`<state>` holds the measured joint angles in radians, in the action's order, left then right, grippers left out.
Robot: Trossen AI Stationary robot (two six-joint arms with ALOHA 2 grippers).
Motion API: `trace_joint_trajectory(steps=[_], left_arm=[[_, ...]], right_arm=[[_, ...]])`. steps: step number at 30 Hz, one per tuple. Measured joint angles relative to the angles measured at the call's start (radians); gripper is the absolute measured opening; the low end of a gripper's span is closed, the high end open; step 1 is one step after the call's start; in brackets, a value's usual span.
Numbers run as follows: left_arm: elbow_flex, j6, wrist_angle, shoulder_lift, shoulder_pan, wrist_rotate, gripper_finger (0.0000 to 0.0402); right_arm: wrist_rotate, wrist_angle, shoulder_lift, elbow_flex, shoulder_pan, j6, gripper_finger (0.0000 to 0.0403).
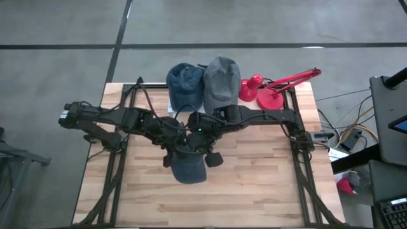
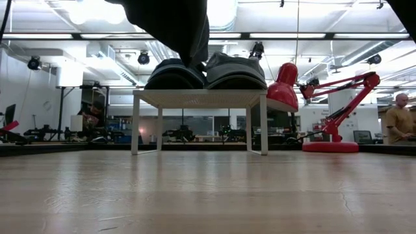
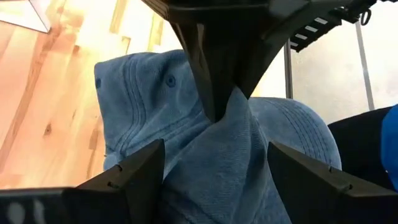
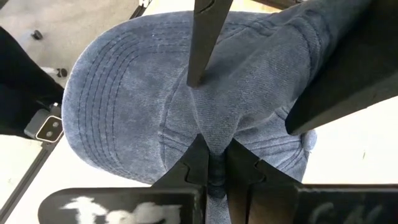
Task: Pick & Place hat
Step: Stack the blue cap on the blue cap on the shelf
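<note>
Both of our dark arms meet at the centre of the high view, above everything else. Beneath them our pale wooden slatted table (image 1: 254,184) fills the middle of the frame on a grey concrete floor.

Next in size come the arms themselves. Our left arm reaches in from the left edge and our right arm from the right, crossing just above the table's centre.

Below that crossing, slightly lower than mid-frame, hangs the faded blue denim cap (image 1: 189,168), the thing we are handling. Our right gripper (image 4: 214,167) has its fingers clenched on a pinched fold of the cap's cloth, as its own wrist view shows. Our left gripper (image 3: 214,171) stands released, its two fingers spread wide on either side of the bunched denim, gripping nothing.

At the upper middle of the high view a small white stand (image 2: 198,97) carries a dark blue cap (image 1: 184,83) and a grey cap (image 1: 220,81), side by side and touching. Just right of them sits a red desk lamp (image 1: 273,89) with a round base and jointed arm.

At the far right edge of the low view, a person (image 2: 398,123) stands in the room behind.
</note>
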<state>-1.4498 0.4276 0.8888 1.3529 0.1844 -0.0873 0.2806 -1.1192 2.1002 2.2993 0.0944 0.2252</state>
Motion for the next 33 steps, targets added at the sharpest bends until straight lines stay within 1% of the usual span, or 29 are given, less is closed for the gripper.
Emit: trace_joint_trajectory(steps=[7,9,11,14,19,22,23,29,33], left_arm=[[0.0,0.001,-0.001,0.0,0.0,0.0,0.0274],[0.002,0.001,-0.002,0.0,0.0,0.0,0.0266],[0.008,0.003,-0.006,0.0,0.0,0.0,0.0246],[0.021,0.004,-0.018,0.0,0.0,-0.004,0.02],[0.031,0.008,-0.026,0.0,-0.002,-0.038,0.0101],[0.031,0.007,-0.028,0.0,-0.002,-0.068,0.0032],[0.031,0.008,-0.028,0.0,-0.002,-0.072,0.0017],[0.031,0.024,-0.024,0.0,-0.001,-0.072,0.0005],[0.031,0.048,-0.003,0.001,0.001,-0.08,0.0003]], right_arm=[[0.0,0.024,0.0,0.0,0.001,-0.005,0.0018],[-0.001,0.032,0.0,0.0,0.002,-0.005,0.0018],[-0.001,0.036,0.0,0.0,0.004,-0.005,0.0018],[-0.016,0.037,0.001,0.0,0.006,-0.004,0.0018],[-0.019,0.037,0.003,0.0,0.006,-0.001,0.002],[-0.018,0.037,0.003,0.0,0.006,0.006,0.0033],[-0.018,0.038,0.003,0.0,0.006,0.009,0.004],[-0.017,0.015,0.003,0.0,0.005,0.0,0.0087],[-0.022,-0.04,-0.001,0.001,0.0,-0.012,0.012]])
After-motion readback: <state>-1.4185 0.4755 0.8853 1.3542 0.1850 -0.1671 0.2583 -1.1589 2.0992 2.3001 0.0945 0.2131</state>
